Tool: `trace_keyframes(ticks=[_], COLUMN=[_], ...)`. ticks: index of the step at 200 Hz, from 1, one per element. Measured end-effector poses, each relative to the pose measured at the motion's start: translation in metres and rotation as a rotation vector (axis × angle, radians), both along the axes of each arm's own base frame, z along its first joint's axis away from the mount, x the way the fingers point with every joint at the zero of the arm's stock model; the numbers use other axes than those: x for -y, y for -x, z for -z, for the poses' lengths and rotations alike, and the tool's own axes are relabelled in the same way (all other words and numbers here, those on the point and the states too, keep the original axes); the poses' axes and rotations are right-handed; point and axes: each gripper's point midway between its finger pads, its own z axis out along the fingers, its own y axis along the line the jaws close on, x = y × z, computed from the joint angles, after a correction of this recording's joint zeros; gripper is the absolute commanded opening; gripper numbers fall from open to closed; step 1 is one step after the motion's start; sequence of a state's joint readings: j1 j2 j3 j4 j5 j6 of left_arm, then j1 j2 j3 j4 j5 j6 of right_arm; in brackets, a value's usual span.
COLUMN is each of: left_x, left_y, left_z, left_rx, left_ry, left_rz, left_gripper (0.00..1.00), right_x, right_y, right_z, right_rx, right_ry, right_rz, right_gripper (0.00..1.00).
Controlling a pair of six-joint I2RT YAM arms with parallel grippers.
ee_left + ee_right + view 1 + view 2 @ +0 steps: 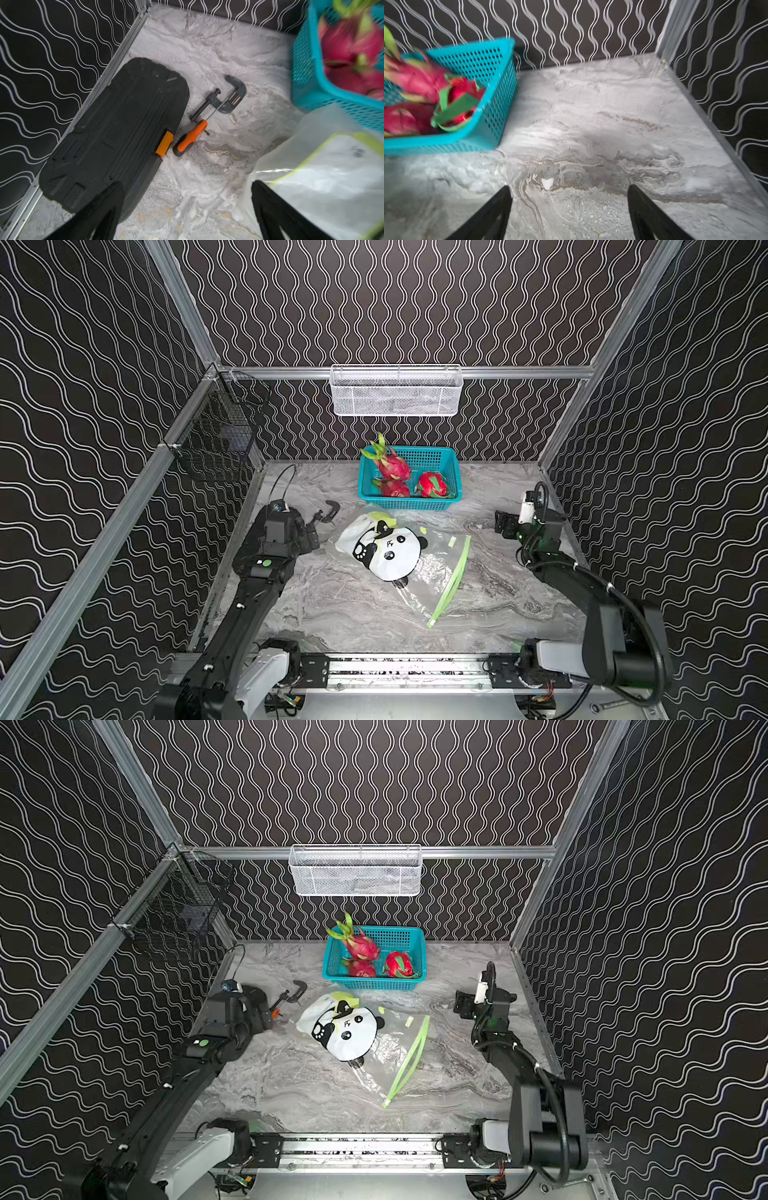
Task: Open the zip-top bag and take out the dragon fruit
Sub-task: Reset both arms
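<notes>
The zip-top bag (399, 556) (353, 1036) lies flat mid-table, panda print up. Its lime-green zip strip (453, 580) faces the right arm, and its two halves stand a little apart. Three dragon fruit (392, 466) (392, 488) (432, 485) sit in the teal basket (415, 502) behind the bag. My left gripper (314, 534) (188, 185) hovers open just left of the bag (322, 176), holding nothing. My right gripper (500, 523) (569, 188) is open over bare table, right of the basket (496, 83), and empty.
A black tool case (116, 128), an orange-handled screwdriver (191, 137) and a grey C-clamp (228, 97) lie by the left wall. A white mesh basket (395, 391) hangs on the back rail. A black wire basket (216, 439) hangs on the left rail.
</notes>
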State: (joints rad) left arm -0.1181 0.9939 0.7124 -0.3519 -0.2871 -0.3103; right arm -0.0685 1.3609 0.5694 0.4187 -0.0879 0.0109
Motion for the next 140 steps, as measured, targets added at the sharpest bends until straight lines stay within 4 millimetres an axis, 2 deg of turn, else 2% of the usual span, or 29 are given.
trace_keyframes(ticks=[24, 60, 84, 111, 140], left_x=[-0.005, -0.003, -0.002, -0.004, 0.008], left_y=[-0.012, -0.033, -0.038, -0.053, -0.066], left_z=[0.021, 0.058, 0.094, 0.096, 0.09], left_rx=[-0.001, 0.037, 0.045, 0.111, 0.182], left_ry=[-0.035, -0.092, -0.157, -0.213, -0.214], left_rz=[-0.019, 0.025, 0.08, 0.1, 0.173], left_gripper=[0.99, 0.99, 0.99, 0.99, 0.99], right_x=[0.001, -0.002, -0.005, -0.009, -0.012], right_y=[0.006, 0.008, 0.013, 0.013, 0.012], right_z=[0.017, 0.021, 0.025, 0.024, 0.024], right_rx=[-0.002, 0.05, 0.061, 0.075, 0.084], right_ry=[0.004, 0.018, 0.017, 0.01, 0.01], right_rz=[0.002, -0.02, -0.038, -0.059, -0.079], right_gripper=[0.89, 0.89, 0.89, 0.9, 0.89])
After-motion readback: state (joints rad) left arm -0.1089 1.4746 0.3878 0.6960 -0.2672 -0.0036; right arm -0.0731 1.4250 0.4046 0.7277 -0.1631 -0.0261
